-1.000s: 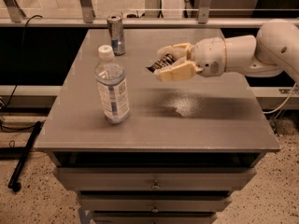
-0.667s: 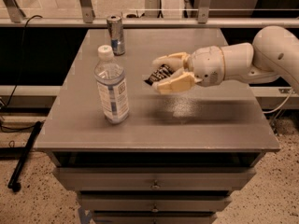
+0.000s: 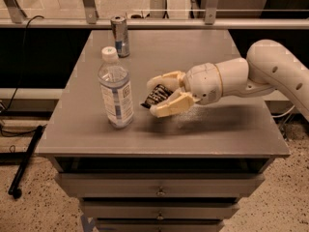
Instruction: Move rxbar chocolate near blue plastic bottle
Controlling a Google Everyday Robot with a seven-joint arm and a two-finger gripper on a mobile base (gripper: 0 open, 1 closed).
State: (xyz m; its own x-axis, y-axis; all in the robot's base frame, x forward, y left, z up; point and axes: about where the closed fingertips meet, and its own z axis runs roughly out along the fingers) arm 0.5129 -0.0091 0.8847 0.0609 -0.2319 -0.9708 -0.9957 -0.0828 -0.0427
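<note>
Grey and bare in most parts, the table [image 3: 231,129] stands on a speckled floor, with drawers [image 3: 159,192] below it. The tool [image 3: 154,99] hangs low over the table, its two fingers closed part way on the bar [image 3: 157,94], which sits tilted between them and does not touch the table. Just ahead of the fingertips stands the bottle [image 3: 116,93], upright, near but not touching. Far beyond the tool, at the back edge, is a can [image 3: 119,35].

Compared with one second ago, the tool has come forward toward the bottle and also downward, carrying the bar with it; the bottle and can did not move. I judge that the carrying is almost done. What remains is to lower a little more and release the bar beside the bottle, with care not to knock the bottle.
</note>
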